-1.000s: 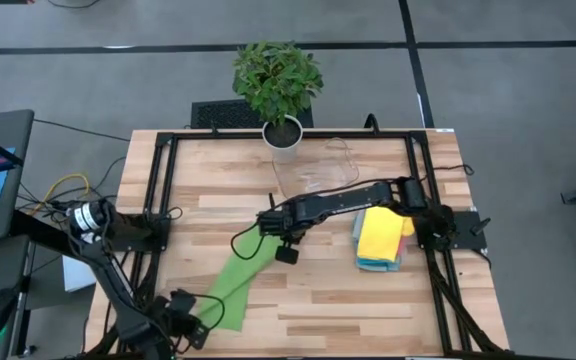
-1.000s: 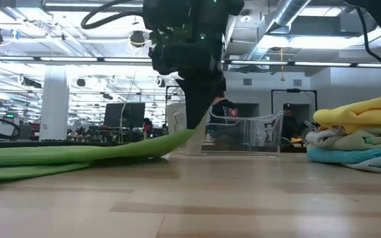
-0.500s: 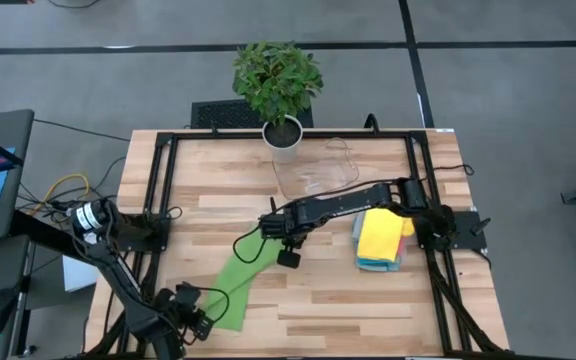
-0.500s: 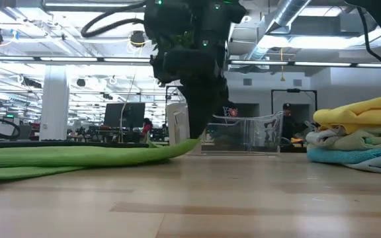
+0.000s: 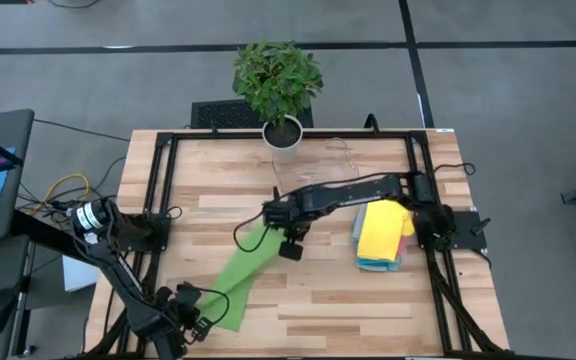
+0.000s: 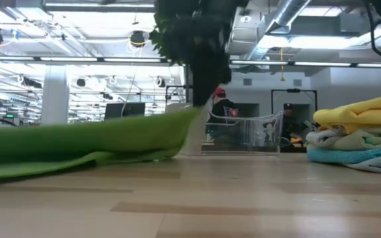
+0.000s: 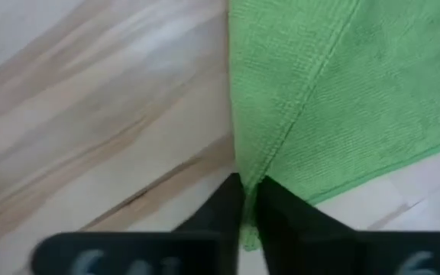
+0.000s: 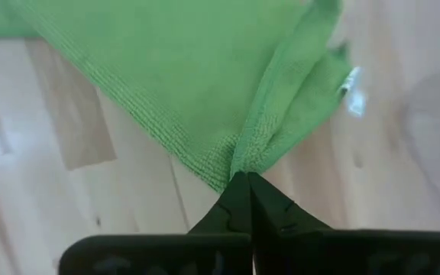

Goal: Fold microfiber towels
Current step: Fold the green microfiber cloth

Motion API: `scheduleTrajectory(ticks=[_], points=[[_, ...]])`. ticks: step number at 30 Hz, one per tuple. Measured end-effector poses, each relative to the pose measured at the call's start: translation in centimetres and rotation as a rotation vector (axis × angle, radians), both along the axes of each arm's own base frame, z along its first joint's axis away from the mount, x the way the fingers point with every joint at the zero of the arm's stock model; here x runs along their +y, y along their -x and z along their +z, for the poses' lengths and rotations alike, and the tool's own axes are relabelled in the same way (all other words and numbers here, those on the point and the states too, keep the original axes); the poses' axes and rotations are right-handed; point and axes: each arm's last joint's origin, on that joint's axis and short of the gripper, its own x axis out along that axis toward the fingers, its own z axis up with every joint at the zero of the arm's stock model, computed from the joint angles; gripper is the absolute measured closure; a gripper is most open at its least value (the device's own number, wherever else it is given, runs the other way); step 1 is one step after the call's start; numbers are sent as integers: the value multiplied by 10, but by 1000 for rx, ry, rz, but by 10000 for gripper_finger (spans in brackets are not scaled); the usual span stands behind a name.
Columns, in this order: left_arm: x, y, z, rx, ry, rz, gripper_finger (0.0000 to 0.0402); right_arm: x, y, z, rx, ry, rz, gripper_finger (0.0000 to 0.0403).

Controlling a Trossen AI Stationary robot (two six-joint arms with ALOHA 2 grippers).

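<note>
A green microfiber towel [image 5: 236, 278] lies stretched in a slant from the table's near left toward its middle. My right gripper [image 5: 274, 224] is shut on its far end, which is raised off the wood [image 6: 177, 125]. My left gripper [image 5: 204, 318] is shut on the towel's near end, low at the table. A stack of folded towels [image 5: 381, 237], yellow on top of light grey and teal ones, rests on the table at the right. My left gripper pinches the towel's near corner [image 7: 248, 182] between its two fingers, at a hemmed edge, coming from above and pointing steeply down. The cloth around that corner lies flat on the wood. My right gripper pinches a gathered fold at the towel's far end [image 8: 249, 153] between its shut fingers, from above. That end is lifted clear, and the cloth slopes down from it to the table.
A clear plastic tray [image 5: 313, 172] stands at the far middle, beside a potted plant [image 5: 279, 88] at the far edge. A black frame [image 5: 164, 190] runs around the table. Bare wood [image 5: 318, 300] shows near the front, between the towel and the stack.
My right gripper has risen a little, lifting the towel's far end higher off the table. My left gripper has come down a little at the towel's near corner, which stays on the wood.
</note>
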Motion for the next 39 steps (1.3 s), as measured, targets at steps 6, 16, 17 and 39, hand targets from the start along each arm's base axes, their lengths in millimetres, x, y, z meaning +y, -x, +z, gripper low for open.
scheduleTrajectory(ticks=[6, 16, 17, 39], points=[[9, -13, 0, -42, -25, 66, 399, -12, 22, 51, -74, -8, -32, 394], [64, -28, 93, 39, -226, -9, 401, -38, 73, 121, -142, 73, -144, 394], [73, -27, 104, 40, -267, -2, 401, -41, 78, 126, -153, 91, -159, 394], [57, -70, 30, 199, -255, -192, 401, 75, 167, 5, -314, 13, -445, 395]])
